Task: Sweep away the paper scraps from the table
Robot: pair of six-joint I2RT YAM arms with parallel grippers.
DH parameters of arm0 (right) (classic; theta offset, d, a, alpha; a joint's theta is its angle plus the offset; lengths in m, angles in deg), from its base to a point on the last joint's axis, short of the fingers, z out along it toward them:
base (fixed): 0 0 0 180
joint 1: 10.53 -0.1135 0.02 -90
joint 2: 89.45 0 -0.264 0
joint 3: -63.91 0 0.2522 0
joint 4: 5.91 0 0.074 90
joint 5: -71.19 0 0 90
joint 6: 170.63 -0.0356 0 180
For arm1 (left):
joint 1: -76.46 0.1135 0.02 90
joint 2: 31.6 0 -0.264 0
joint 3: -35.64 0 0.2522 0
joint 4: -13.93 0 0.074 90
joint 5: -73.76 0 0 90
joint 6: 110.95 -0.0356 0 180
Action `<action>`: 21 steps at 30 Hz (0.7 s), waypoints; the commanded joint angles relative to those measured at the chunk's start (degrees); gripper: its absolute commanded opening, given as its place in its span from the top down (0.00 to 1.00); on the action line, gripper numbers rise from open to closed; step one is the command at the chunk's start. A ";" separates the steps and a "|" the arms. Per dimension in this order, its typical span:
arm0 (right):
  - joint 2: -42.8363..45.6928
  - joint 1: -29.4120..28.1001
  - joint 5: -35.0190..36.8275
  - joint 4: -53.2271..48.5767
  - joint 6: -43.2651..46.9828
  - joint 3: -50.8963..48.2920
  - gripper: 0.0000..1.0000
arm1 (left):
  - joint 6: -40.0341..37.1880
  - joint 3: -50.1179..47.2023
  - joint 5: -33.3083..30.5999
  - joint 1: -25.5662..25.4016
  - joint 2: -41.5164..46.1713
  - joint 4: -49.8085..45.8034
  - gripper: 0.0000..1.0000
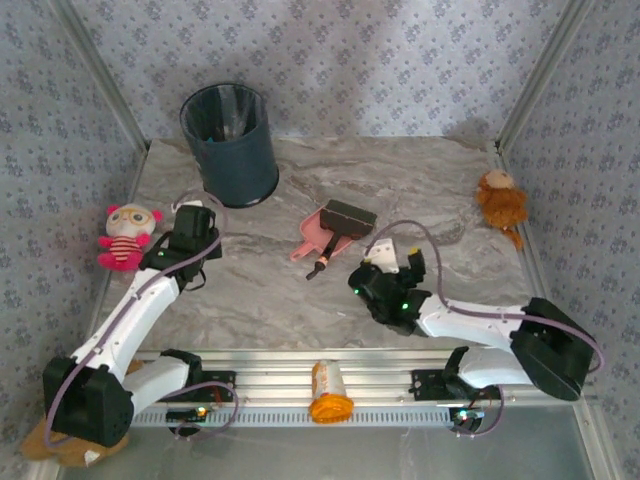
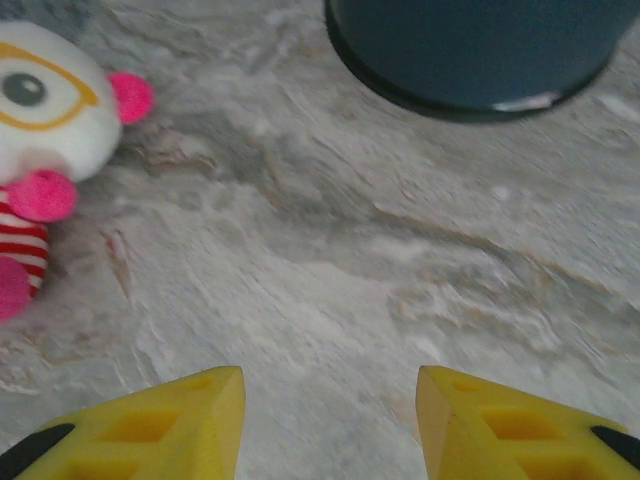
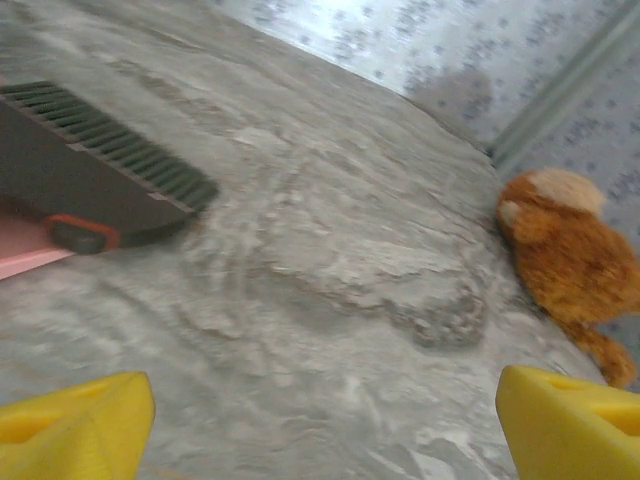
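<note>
No paper scraps are in view on the marble table (image 1: 270, 290). A pink dustpan (image 1: 310, 238) lies mid-table with a dark brush (image 1: 346, 220) resting across it. The brush's bristles (image 3: 110, 150) appear at the left of the right wrist view. My left gripper (image 1: 195, 222) hovers over bare tabletop between the plush doll and the bin, jaws apart, nothing between them (image 2: 330, 385). My right gripper (image 1: 395, 262) sits just right of the dustpan, wide open and empty (image 3: 325, 395).
A dark blue bin (image 1: 230, 145) stands at the back left. A pink-and-white plush doll (image 1: 125, 235) lies at the left edge, and a brown plush toy (image 1: 500, 205) at the right edge. An orange bottle (image 1: 328, 392) rests on the front rail.
</note>
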 commanded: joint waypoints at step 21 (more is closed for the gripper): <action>5.22 39.87 -26.80 21.36 11.00 -6.71 0.07 | -15.89 -12.65 -8.53 4.35 -14.12 38.43 0.45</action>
